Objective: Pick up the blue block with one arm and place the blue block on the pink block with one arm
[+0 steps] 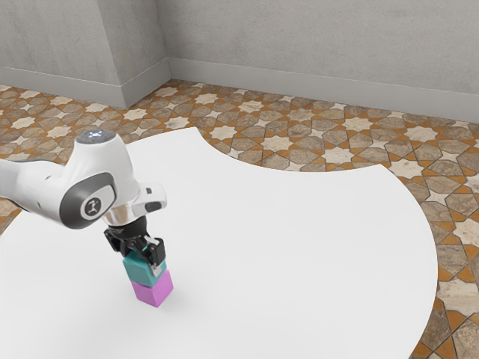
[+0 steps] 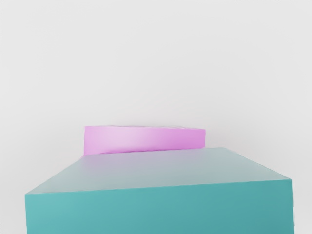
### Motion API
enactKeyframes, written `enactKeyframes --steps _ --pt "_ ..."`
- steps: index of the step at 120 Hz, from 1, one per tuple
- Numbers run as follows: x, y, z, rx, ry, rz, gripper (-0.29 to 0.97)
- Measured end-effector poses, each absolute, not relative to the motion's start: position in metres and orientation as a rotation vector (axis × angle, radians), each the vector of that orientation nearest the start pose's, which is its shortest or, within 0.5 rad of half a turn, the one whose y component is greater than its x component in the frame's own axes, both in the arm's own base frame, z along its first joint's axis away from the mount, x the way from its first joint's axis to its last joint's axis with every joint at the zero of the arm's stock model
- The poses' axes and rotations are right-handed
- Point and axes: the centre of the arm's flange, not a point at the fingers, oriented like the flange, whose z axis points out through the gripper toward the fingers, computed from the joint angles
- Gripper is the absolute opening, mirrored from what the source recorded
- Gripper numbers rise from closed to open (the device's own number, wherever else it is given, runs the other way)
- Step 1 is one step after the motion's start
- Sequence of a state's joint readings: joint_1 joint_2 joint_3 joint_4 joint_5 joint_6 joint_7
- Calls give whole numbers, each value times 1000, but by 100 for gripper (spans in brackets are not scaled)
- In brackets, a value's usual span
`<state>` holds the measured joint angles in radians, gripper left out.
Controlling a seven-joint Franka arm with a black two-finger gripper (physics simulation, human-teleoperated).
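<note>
White table [image 1: 299, 224], star-tiled floor [image 1: 337, 142], grey walls [image 1: 299, 37]. Blue block [image 1: 141, 271], teal in shade, sits on pink block [image 1: 152, 289]; gripper [image 1: 144, 256] clamped on its sides.

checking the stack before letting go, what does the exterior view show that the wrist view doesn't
Exterior view adds: the white robot arm, its black end effector down at the teal-blue cube, the curved edge of the white table, the patterned tile floor and grey walls.
Wrist view adds: a close look across the teal-blue cube's top face, with a strip of the pink cube peeking out beyond it.
Shared: the teal-blue cube sitting on the pink cube, on the white table.
</note>
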<state>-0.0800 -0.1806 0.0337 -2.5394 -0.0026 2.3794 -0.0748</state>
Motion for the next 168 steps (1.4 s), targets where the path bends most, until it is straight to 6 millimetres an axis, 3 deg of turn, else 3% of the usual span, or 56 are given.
enactKeyframes --steps 50,96,136,168 --pt "447 -21 340 -3111 5 -68 31" --pt "437 -24 339 -3108 44 -67 31" --pt "444 -24 339 -3110 49 -105 31" --pt "444 -22 329 -3112 41 -78 31"
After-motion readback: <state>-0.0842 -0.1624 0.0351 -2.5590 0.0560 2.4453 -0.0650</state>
